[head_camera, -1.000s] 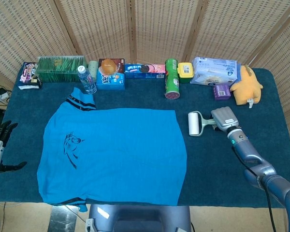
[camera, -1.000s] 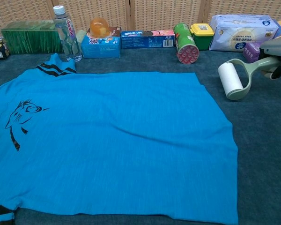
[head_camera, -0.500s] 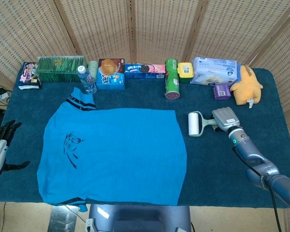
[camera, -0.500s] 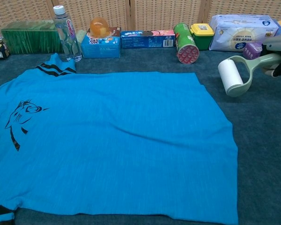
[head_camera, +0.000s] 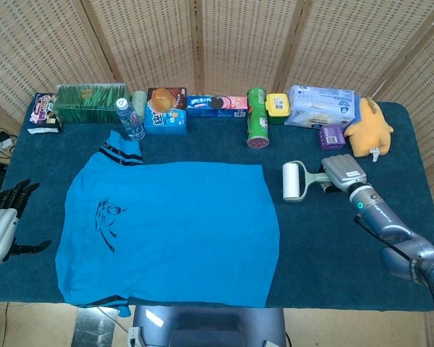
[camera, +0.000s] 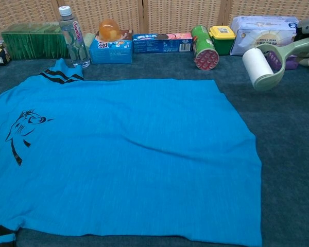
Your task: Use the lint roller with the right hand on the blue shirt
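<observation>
Woven screens back a table (head_camera: 325, 238) covered in dark blue cloth, and the blue shirt (head_camera: 173, 231) lies spread flat across its near left and middle, a small cat drawing on the left chest. Your right hand (head_camera: 345, 173) is wrapped around the handle of the lint roller (head_camera: 294, 181), which sits just off the shirt's right edge; from the chest view the roll (camera: 257, 67) looks lifted clear of the cloth, not touching it. Your left hand (head_camera: 3, 217) hangs over the table's left edge with fingers spread and nothing in them.

To do this step well, carry the roller left until the roll is over the fabric, then lower it so the whole width of the roll lies flat, not on one rim. Press lightly and pull in long straight strokes along the cloth; too much push toward the loose right hem would likely bunch it. Nothing pins the shirt, so keep strokes gentle.

Along the far edge stand a water bottle (head_camera: 130, 119), a blue box (camera: 110, 49), a green can (head_camera: 257, 116), a wipes pack (head_camera: 322, 107) and a yellow plush toy (head_camera: 369, 129). Their labels are too small to read with any confidence.
</observation>
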Motion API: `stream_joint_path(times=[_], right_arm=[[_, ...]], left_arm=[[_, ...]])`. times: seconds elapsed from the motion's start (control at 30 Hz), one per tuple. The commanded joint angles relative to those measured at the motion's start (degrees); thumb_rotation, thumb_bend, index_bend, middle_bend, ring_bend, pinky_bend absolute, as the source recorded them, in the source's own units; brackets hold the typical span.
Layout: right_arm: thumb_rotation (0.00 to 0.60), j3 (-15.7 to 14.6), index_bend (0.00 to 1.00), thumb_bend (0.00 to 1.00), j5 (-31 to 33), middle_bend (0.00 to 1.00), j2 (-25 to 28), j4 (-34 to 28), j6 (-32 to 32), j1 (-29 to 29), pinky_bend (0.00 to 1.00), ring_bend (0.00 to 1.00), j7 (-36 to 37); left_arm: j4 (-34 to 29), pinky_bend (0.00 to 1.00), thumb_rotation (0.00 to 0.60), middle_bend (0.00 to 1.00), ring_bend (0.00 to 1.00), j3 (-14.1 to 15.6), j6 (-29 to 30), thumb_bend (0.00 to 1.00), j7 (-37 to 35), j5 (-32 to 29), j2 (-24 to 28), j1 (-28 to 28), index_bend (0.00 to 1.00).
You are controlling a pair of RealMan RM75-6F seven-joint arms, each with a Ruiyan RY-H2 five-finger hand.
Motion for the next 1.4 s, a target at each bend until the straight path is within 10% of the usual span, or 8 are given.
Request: stream_joint_path(times=[0.03,0.6,1.0,1.4], right_arm=[[0.600,-0.2,0.97,1.00,3.1,0.81,2.4,-3.6,-2.0,1.6,1.00,0.91,-4.1],[0.600,-7.4,0.97,1.00,24.3,0.81,8.5,-16.8,-6.7,14.7,1.00,0.91,-20.6],[0.600,-19.6,0.97,1.00,45.7,0.81,4.3,-21.6,-1.1,27.1,1.00,0.91,-32.3],[0.600,-25.8,0.97,1.00,58.6,0.81,-0.3,-24.0,3.8,34.1,1.00,0.91,-37.5]], left_arm=[[0.1,0.02,0.600,0.00,0.00,0.0,0.0,0.08,0.0,0.1,-0.1,-0.1,0.00],[1.3,0.02,0.600,0.00,0.00,0.3,-0.6,0.08,-1.7,1.3,-1.2,0.0,0.00],[2.7,0.02,0.600,0.00,0.00,1.0,-0.9,0.08,-4.1,2.3,-1.3,0.9,0.00],[3.7,0.02,0.600,0.00,0.00,1.5,-0.9,0.08,-5.9,3.0,-0.9,1.7,0.00]])
